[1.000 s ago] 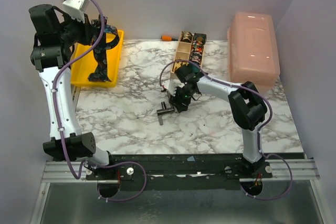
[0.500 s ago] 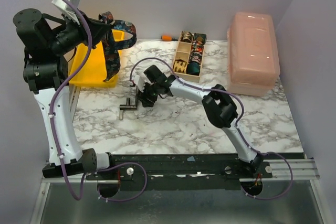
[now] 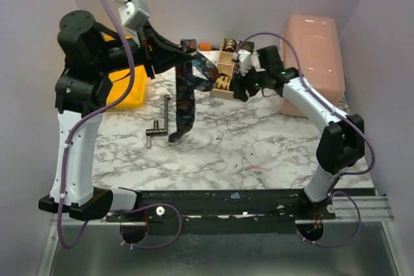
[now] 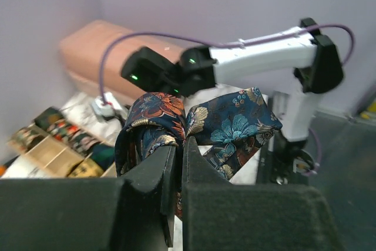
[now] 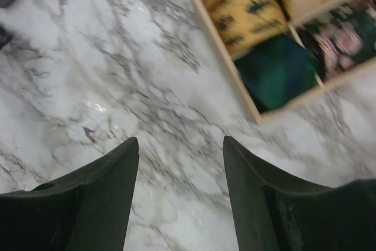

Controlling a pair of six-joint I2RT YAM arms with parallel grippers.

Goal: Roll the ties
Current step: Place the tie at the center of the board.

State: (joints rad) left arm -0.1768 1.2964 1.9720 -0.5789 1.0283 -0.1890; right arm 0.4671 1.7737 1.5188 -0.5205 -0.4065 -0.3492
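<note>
My left gripper (image 3: 184, 56) is shut on a dark floral tie (image 3: 186, 105), held high over the table. The tie hangs down in a long strip, its tip near the marble by the dark T-shaped tool (image 3: 159, 127). In the left wrist view the shut gripper (image 4: 176, 148) pinches the folded tie (image 4: 232, 127). My right gripper (image 3: 240, 88) is open and empty, well above the table beside the wooden box (image 3: 228, 92). In the right wrist view the open gripper (image 5: 179, 145) is over bare marble, with a yellow coiled tie (image 5: 247, 10) and a teal coiled tie (image 5: 276, 72) in the box.
A yellow tray (image 3: 126, 92) sits at the back left, partly behind the left arm. A pink lidded container (image 3: 314, 63) stands at the back right. The marble table (image 3: 246, 140) ends at a black rail in front. Purple walls close in the back and sides.
My left arm has swung right, carrying the floral tie from over the yellow tray to mid-table. My right gripper has left the T-shaped tool and moved right and back to the wooden box.
</note>
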